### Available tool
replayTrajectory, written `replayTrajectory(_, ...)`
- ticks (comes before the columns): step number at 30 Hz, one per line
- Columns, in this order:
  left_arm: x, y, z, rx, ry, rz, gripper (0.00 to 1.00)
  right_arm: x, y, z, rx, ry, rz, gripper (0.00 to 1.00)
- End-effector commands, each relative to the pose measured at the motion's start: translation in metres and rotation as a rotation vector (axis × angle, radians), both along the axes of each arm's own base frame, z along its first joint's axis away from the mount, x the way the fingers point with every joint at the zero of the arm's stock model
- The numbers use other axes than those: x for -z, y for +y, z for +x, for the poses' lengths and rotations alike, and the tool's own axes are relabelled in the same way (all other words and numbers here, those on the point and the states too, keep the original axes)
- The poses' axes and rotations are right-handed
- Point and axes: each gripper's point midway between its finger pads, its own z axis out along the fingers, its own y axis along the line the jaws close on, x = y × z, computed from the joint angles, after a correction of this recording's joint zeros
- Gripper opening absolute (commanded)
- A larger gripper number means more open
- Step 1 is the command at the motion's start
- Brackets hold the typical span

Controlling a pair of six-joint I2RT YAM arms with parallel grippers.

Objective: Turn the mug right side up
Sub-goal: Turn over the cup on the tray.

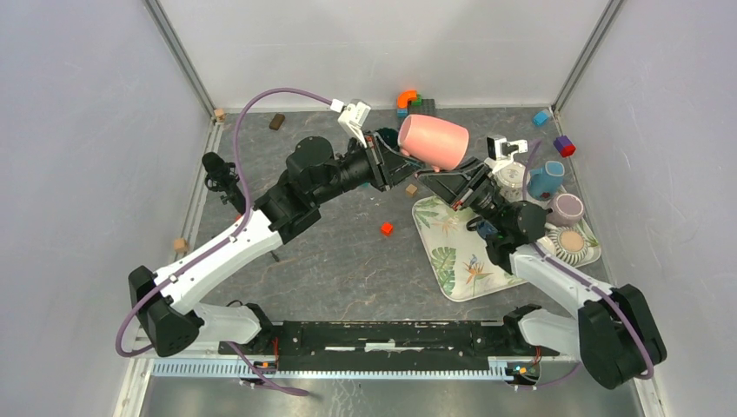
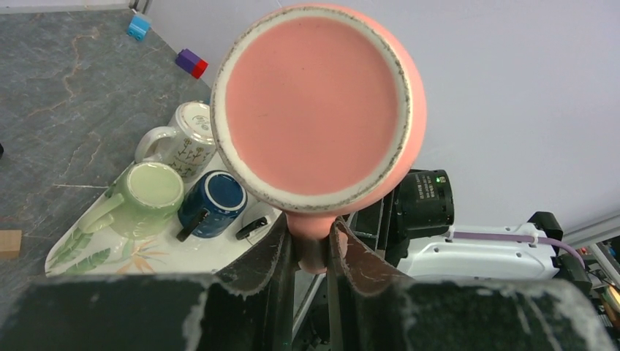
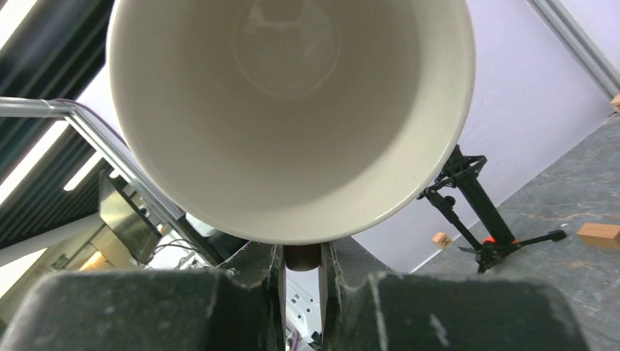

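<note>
The pink mug (image 1: 433, 142) is held in the air on its side above the table's back middle. My left gripper (image 1: 388, 155) is shut on it from the left. In the left wrist view its flat pink base (image 2: 314, 102) faces the camera and my left gripper (image 2: 311, 248) pinches the handle below it. My right gripper (image 1: 454, 178) is shut on the mug from the right. In the right wrist view the cream inside of the mug (image 3: 292, 110) faces the camera and my right gripper (image 3: 302, 259) clamps a dark part of the mug just under the rim.
A leaf-patterned tray (image 1: 452, 261) lies at the right with a white mug (image 1: 511, 178), a blue mug (image 1: 546, 180), a lilac mug (image 1: 568, 208) and a ribbed cup (image 1: 571, 244). A red block (image 1: 386, 228) lies mid-table. Coloured blocks (image 1: 413, 102) sit at the back wall. A small tripod (image 1: 222, 178) stands at the left.
</note>
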Motion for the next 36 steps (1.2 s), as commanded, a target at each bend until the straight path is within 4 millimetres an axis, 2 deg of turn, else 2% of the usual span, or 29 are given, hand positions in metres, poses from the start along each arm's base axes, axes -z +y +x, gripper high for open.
replayTrajectory(1,-0.036,0.008,-0.009,0.008,-0.098,-0.094,0.17,-0.010,0.003,0.007,0.094,-0.079,-0.087,0.00)
replayTrajectory(3,-0.034,0.008,-0.008,0.008,-0.096,-0.083,0.36,-0.008,0.002,0.012,0.132,-0.082,-0.118,0.00)
replayTrajectory(5,-0.030,0.008,-0.007,0.004,-0.097,-0.067,0.48,-0.008,0.001,0.016,0.166,-0.091,-0.149,0.00)
replayTrajectory(8,-0.022,0.011,-0.003,-0.018,-0.095,-0.031,0.77,-0.010,-0.001,0.021,0.214,-0.104,-0.191,0.00)
replayTrajectory(11,-0.003,0.017,0.004,-0.064,-0.084,0.046,0.99,-0.010,-0.003,0.027,0.264,-0.116,-0.239,0.00)
replayTrajectory(16,0.027,0.036,0.009,-0.142,-0.073,0.161,1.00,-0.004,-0.007,0.041,0.344,-0.100,-0.339,0.00)
replayTrajectory(27,0.052,0.101,0.011,-0.361,-0.083,0.318,1.00,0.028,-0.018,0.087,0.508,-0.047,-0.650,0.00)
replayTrajectory(32,0.068,0.123,0.007,-0.422,-0.070,0.372,1.00,0.047,-0.014,0.108,0.521,-0.030,-0.794,0.00)
replayTrajectory(36,0.071,0.137,0.000,-0.440,-0.073,0.386,1.00,0.062,-0.008,0.122,0.525,-0.012,-0.888,0.00)
